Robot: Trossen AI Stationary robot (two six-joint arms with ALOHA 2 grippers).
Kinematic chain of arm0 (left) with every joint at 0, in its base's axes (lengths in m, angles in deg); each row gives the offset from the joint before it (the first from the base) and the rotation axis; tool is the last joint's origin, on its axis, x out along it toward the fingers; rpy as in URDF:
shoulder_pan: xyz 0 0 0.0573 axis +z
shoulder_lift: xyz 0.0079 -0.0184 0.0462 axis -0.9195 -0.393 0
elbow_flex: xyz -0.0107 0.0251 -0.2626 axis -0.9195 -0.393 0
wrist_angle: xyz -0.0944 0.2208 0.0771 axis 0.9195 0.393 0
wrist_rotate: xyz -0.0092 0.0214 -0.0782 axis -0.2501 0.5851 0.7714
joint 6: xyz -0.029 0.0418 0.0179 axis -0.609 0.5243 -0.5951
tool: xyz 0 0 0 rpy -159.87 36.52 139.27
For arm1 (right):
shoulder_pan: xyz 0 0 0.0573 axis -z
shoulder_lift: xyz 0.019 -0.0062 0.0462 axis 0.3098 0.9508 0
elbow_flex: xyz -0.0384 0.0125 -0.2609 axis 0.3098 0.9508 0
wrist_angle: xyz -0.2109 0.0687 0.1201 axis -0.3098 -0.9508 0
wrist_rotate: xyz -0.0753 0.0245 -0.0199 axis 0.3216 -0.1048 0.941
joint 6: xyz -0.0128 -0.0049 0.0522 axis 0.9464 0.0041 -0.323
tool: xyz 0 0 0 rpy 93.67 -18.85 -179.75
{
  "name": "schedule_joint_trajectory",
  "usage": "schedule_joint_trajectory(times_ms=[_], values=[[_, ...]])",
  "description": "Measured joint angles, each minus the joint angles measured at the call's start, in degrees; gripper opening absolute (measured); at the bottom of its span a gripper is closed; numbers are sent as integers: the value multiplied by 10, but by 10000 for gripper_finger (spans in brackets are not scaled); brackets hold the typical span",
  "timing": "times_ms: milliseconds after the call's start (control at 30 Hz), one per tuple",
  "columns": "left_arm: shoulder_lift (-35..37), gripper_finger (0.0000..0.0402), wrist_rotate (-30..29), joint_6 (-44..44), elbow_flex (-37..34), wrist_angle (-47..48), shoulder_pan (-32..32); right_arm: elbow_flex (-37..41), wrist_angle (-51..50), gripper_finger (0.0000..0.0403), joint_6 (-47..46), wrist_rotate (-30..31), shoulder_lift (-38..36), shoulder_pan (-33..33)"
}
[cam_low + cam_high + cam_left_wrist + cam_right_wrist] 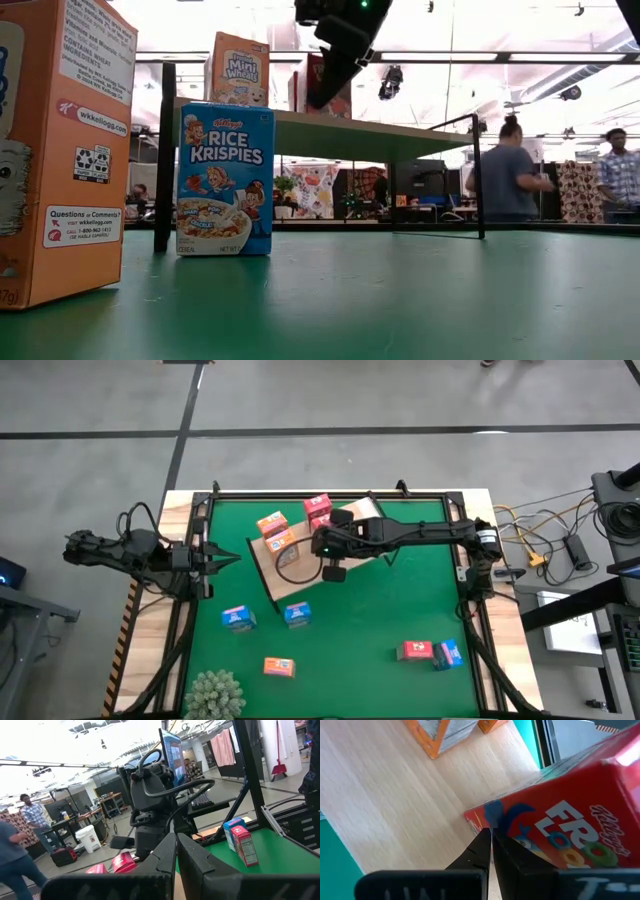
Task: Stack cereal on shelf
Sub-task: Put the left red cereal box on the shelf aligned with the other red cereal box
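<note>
The shelf (290, 585) sits angled on the mat, carrying two orange boxes (275, 530), a red box and a Froot Loops box (570, 825). Right gripper (491, 845), pinched shut and empty, nudges that box, probably squaring it. Left gripper (232, 558) waits shut at the mat's left edge.

You see four boxes (272, 523) on shelf (290, 582); five more scattered on surface (360, 620) in front.

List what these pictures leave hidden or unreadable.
- High view: the right tool and its arm cover part of the shelf, hiding any boxes beneath.
- Low view: the orange box is cut off by the left edge.
- Right wrist view: the red box runs off the frame, its name incomplete.
- High view: box print too small to read.
</note>
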Motion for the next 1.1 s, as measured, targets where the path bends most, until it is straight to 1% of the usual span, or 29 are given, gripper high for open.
schedule_joint_trajectory(times_ms=[300,600,800,967,1100], values=[[0,0,0,0,0,0,0,9,-1,9,7,0,0,6],[0,0,0,0,0,0,0,9,-61,9,-1,0,-1,3],[0,0,0,0,0,0,0,9,-59,9,2,0,-2,4],[0,0,0,0,0,0,0,9,-59,9,5,27,-2,5],[0,0,0,0,0,0,0,9,-59,9,8,28,-3,5]])
